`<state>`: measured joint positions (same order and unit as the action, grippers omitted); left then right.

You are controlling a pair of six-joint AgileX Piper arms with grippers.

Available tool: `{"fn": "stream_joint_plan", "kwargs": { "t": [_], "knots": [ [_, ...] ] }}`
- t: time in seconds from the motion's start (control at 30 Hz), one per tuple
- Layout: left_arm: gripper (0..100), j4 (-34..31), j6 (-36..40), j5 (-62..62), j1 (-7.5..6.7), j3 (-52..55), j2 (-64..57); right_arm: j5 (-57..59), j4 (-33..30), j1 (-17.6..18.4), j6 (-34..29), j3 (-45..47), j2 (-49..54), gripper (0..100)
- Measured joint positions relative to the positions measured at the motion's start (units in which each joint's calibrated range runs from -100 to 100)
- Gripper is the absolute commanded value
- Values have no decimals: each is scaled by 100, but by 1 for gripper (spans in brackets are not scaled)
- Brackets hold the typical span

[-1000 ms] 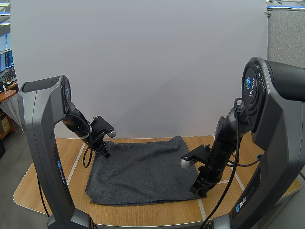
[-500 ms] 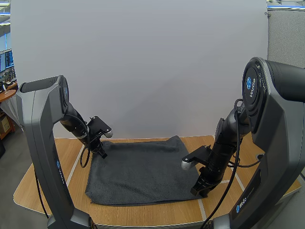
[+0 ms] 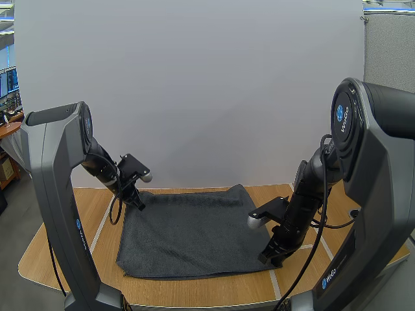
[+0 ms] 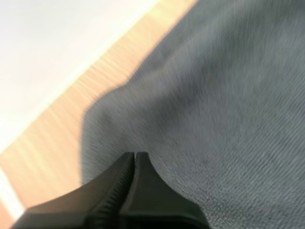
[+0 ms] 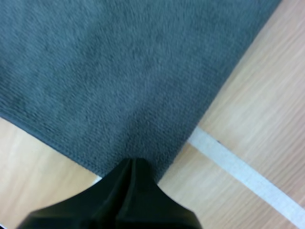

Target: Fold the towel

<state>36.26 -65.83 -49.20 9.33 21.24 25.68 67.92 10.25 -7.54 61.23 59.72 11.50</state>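
A dark grey towel (image 3: pixel 194 227) lies spread on the wooden table (image 3: pixel 61 249). My left gripper (image 3: pixel 140 205) is at the towel's far left corner. In the left wrist view its fingers lie together, the gripper (image 4: pixel 135 154) shut on the towel (image 4: pixel 214 114), and the cloth creases toward the tips. My right gripper (image 3: pixel 275 258) is down at the near right corner. In the right wrist view this gripper (image 5: pixel 133 160) is shut on the towel (image 5: pixel 119 71) just inside that corner, where a dark pucker runs up from the tips.
White tape lines (image 3: pixel 100 223) cross the table, and one white tape line (image 5: pixel 238 167) passes beside the towel's near right corner. Bare wood borders the towel on the left, right and front. A grey wall stands right behind the table's far edge.
My left gripper has drawn slightly back and to the left at the towel's far left corner. My right gripper has stayed at the near right corner.
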Motion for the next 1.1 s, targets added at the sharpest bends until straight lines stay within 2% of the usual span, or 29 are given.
{"fn": "stream_joint_plan", "kwargs": {
  "t": [0.13, 0.2, 0.43, 0.53, 0.57, 0.6, 0.63, 0.77, 0.83, 0.87, 0.93, 1.03, 1.1],
  "knots": [
    [33, 244, 9, -225, 15, -142, -328, -33, 250, -3, 116, 26, 92, 0],
    [42, 277, 9, -534, 15, -145, -642, -64, 552, -3, 245, 26, 571, 0],
    [66, 313, 279, -1872, 15, -145, -1541, 182, 937, -3, 319, -485, 1806, 2],
    [73, 324, 407, -2687, 56, -145, -1903, -138, 983, -3, 248, -697, 1957, 44],
    [73, 321, 478, -3009, 141, -145, -2187, -201, 994, -3, 223, -736, 1974, 57],
    [73, 321, 533, -3202, 185, -145, -2308, -272, 1008, -3, 198, -773, 1974, 68],
    [73, 321, 547, -3301, 209, -145, -2355, -338, 1019, -3, 165, -802, 1974, 73],
    [73, 326, 582, -3594, 339, -145, -2538, -469, 1150, -3, 106, -911, 1974, 73],
    [73, 326, 600, -3794, 504, -145, -2706, -703, 1297, -3, 103, -990, 1944, 73],
    [73, 314, 612, -3969, 655, -145, -2817, -834, 1383, -3, 94, -1013, 1870, 73],
    [73, 257, 612, -4204, 828, -145, -2840, -975, 1531, -3, 94, -1070, 1567, 73],
    [73, 236, 612, -4255, 899, -145, -2840, -1038, 1680, -3, 75, -1155, 1124, 73],
    [74, 222, 612, -4297, 949, -145, -2840, -1063, 1909, -10, 54, -1413, 484, 73]
  ]
}}
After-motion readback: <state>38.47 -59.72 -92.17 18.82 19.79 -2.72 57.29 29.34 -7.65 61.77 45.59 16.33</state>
